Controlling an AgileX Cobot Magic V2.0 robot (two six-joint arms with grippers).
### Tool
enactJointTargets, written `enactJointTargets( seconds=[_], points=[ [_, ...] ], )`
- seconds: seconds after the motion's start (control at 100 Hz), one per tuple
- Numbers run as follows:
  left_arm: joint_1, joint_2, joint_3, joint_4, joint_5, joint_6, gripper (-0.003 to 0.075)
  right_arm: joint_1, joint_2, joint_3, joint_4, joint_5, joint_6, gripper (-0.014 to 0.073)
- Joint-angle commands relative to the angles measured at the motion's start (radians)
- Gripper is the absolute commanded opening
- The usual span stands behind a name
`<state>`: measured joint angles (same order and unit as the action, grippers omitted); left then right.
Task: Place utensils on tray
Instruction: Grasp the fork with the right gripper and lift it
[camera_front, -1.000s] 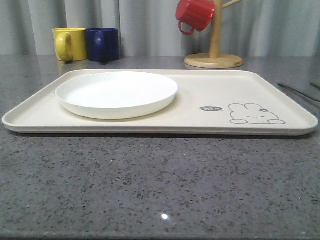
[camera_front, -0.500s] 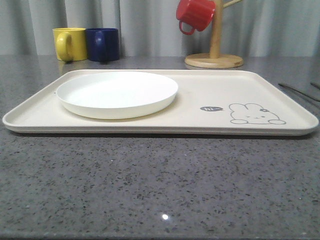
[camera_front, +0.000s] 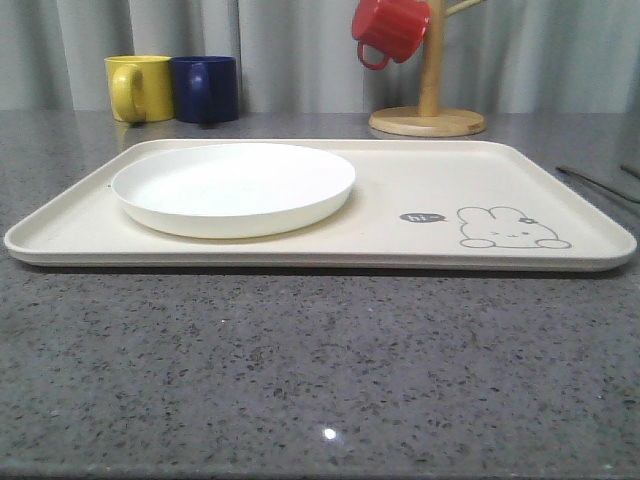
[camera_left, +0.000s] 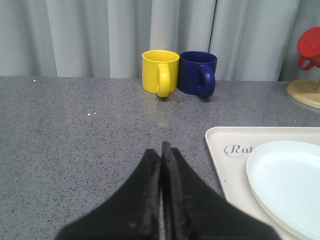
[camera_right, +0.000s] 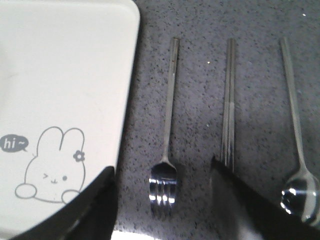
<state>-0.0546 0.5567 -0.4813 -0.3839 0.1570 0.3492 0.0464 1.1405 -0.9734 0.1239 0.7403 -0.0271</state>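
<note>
The cream tray (camera_front: 420, 170) with its rabbit drawing lies across the middle of the grey table. In the right wrist view, three silver utensils lie side by side on the table just off the tray's (camera_right: 65, 65) edge: a fork (camera_right: 167, 130), a pair of chopsticks (camera_right: 229, 110) and a spoon (camera_right: 295, 125). My right gripper (camera_right: 162, 167) hangs open above them, the fork's tines between its two fingers, touching nothing. My left gripper (camera_left: 161, 150) is shut and empty over bare table beside the tray's (camera_left: 225, 165) "Rabbit" corner. Thin handles (camera_front: 600, 183) show at the table's far right.
A round white plate (camera_front: 233, 185) sits on the tray's left half. A yellow mug (camera_front: 138, 88) and a dark blue mug (camera_front: 205, 88) stand at the back left. A wooden mug stand (camera_front: 428, 120) with a red mug (camera_front: 392, 28) is at the back.
</note>
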Motion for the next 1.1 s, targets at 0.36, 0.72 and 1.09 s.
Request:
enactJointTargets(
  seconds=[0.36, 0.72, 1.09],
  points=[
    [0.002, 0.001, -0.029, -0.011, -0.081, -0.010, -0.0018, 0.006, 0.269, -0.145, 0.012, -0.093, -0.035, 0.0423],
    [0.002, 0.001, -0.029, -0.011, -0.081, -0.010, -0.0018, 0.006, 0.356, -0.145, 0.012, -0.093, -0.035, 0.0423],
    [0.002, 0.001, -0.029, -0.011, -0.081, -0.010, -0.0018, 0.006, 0.415, -0.145, 0.012, -0.079, -0.035, 0.0411]
  ],
)
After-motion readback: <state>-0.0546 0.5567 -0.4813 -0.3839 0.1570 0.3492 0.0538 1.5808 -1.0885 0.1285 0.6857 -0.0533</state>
